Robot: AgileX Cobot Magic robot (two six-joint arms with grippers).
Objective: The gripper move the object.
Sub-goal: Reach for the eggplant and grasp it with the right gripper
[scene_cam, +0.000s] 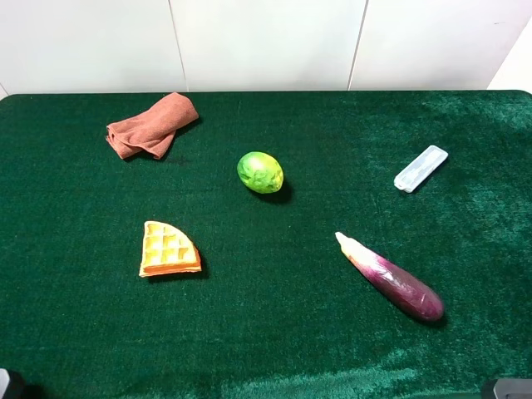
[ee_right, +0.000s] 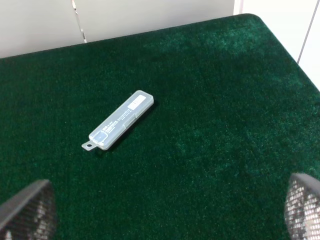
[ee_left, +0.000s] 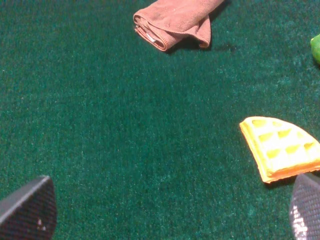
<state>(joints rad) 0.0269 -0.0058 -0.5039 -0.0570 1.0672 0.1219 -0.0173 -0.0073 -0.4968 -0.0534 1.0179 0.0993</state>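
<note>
The purple eggplant (scene_cam: 391,278) with its pale tip lies on the green table (scene_cam: 274,332) at the front right, tip pointing back-left. It shows in neither wrist view. My left gripper (ee_left: 167,215) is open and empty, high over bare cloth near the front left. Its fingertips (ee_left: 27,210) are spread wide. My right gripper (ee_right: 165,212) is open and empty at the right side, facing the far right corner. Both grippers stand well apart from the eggplant. Only dark bits of them show at the bottom corners of the exterior view.
A green lime-like fruit (scene_cam: 260,172) sits mid-table. A yellow waffle wedge (scene_cam: 169,249) (ee_left: 280,147) lies front left. A folded brown cloth (scene_cam: 151,125) (ee_left: 172,22) lies back left. A pale translucent bar (scene_cam: 421,168) (ee_right: 118,120) lies back right. The table's rounded far right corner (ee_right: 250,20) borders a white wall.
</note>
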